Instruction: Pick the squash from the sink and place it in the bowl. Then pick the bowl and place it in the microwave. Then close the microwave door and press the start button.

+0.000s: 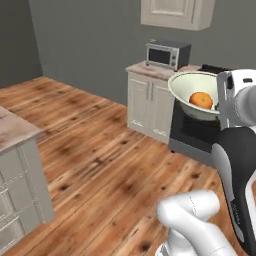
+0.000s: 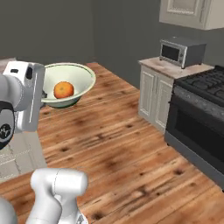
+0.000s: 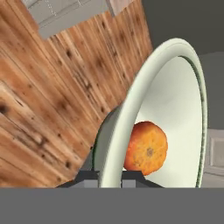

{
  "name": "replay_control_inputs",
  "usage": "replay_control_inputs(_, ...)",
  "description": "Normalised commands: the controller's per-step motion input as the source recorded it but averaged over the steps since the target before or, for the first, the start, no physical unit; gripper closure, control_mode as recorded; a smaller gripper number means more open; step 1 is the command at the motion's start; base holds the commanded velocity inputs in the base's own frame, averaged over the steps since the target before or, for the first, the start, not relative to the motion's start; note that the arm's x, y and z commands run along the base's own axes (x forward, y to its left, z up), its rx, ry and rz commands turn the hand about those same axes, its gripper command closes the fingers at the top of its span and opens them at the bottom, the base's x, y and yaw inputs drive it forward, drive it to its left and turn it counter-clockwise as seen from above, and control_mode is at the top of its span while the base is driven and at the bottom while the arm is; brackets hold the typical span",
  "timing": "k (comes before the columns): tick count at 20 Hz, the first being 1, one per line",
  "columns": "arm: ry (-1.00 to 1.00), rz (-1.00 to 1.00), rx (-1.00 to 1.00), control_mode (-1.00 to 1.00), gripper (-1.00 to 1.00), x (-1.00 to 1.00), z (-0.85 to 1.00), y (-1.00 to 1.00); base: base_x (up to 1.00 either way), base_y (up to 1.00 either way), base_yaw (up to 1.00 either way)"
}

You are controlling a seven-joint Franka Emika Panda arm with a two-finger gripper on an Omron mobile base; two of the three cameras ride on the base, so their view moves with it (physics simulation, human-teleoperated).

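The squash (image 1: 201, 100) sits inside the bowl (image 1: 186, 84), low against its pale inner wall, and the bowl is carried in the air above the wooden floor (image 1: 110, 165), tilted so its opening faces partly sideways. The gripper (image 3: 109, 175) is clamped on the bowl's rim, one dark fingertip on the grey-green outside and the other inside just below the squash, as the hand view shows. Beyond the bowl stand a dark stove (image 2: 197, 127), a pale cabinet (image 2: 153, 96) beside it, and a small metal oven (image 2: 180, 51) on that cabinet's counter.
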Motion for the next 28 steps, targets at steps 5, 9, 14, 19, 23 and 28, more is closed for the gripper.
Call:
replay_control_inputs(5, 0.0, 0.0, 0.0, 1.0, 1.0, 0.0, 0.0, 0.0, 0.15, 0.17, 0.67)
replay_control_inputs(9, 0.0, 0.0, 0.0, 1.0, 1.0, 0.0, 0.0, 0.0, 0.29, 0.34, 0.64)
replay_control_inputs(14, 0.0, 0.0, 0.0, 1.0, 1.0, 0.0, 0.0, 0.0, 0.37, 0.41, 0.65)
replay_control_inputs(19, 0.0, 0.0, 0.0, 1.0, 1.0, 0.0, 0.0, 0.0, 0.39, 0.42, 0.69)
replay_control_inputs(23, 0.0, 0.0, 0.0, 1.0, 1.0, 0.0, 0.0, 0.0, 0.3, 0.3, 0.76)
replay_control_inputs(28, 0.0, 0.0, 0.0, 1.0, 1.0, 0.0, 0.0, 0.0, 0.26, 0.21, 0.84)
